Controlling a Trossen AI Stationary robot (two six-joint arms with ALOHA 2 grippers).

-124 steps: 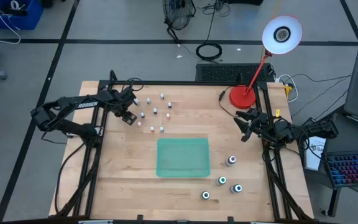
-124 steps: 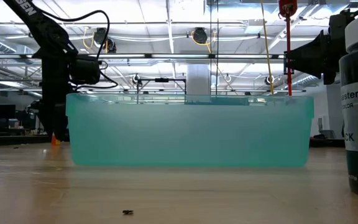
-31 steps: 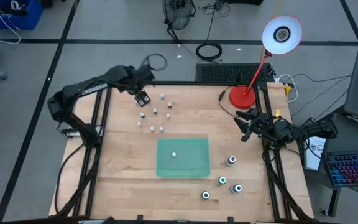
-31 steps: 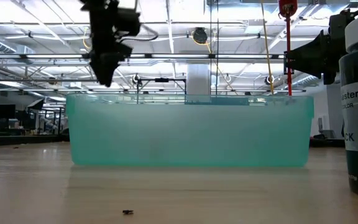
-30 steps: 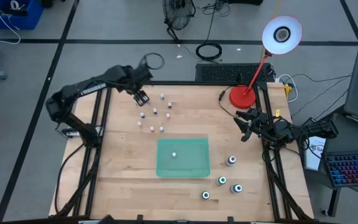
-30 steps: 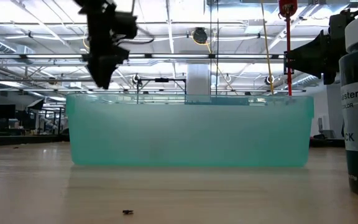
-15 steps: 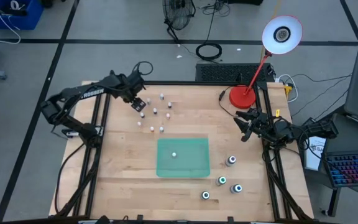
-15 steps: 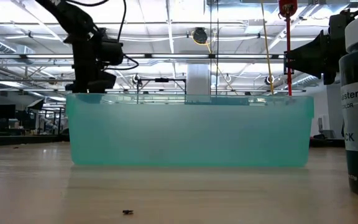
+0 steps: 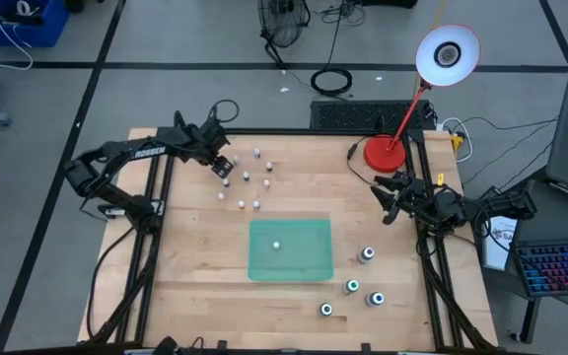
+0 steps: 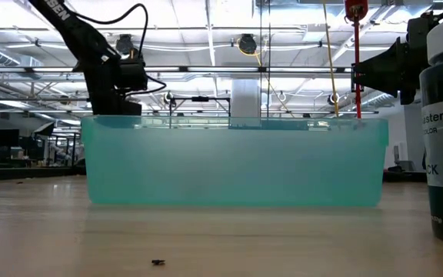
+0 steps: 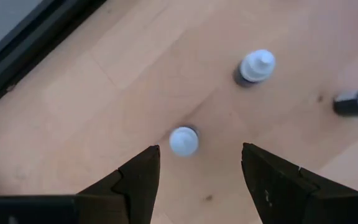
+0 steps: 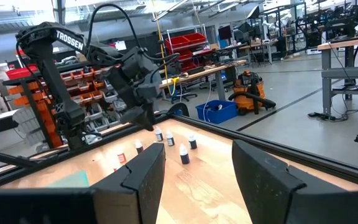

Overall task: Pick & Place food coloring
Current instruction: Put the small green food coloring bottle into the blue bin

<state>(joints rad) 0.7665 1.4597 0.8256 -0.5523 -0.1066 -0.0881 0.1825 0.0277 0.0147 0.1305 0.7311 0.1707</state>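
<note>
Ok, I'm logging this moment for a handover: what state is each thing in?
Left gripper: fingers open above a small white-capped bottle, not touching.
Right gripper: fingers open, empty, waiting at the table's right edge.
Green tray: holds one small bottle.
Four bigger bottles: upright, outside the tray.

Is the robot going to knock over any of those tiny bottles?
It might. The left gripper is open over one small white-capped bottle, and the bottle sits nearer one finger, so closing could tip it instead of gripping it. Two neighbour bottles stand close, so a sideways nudge could bump them. The right gripper waits at the table's right edge.
</note>
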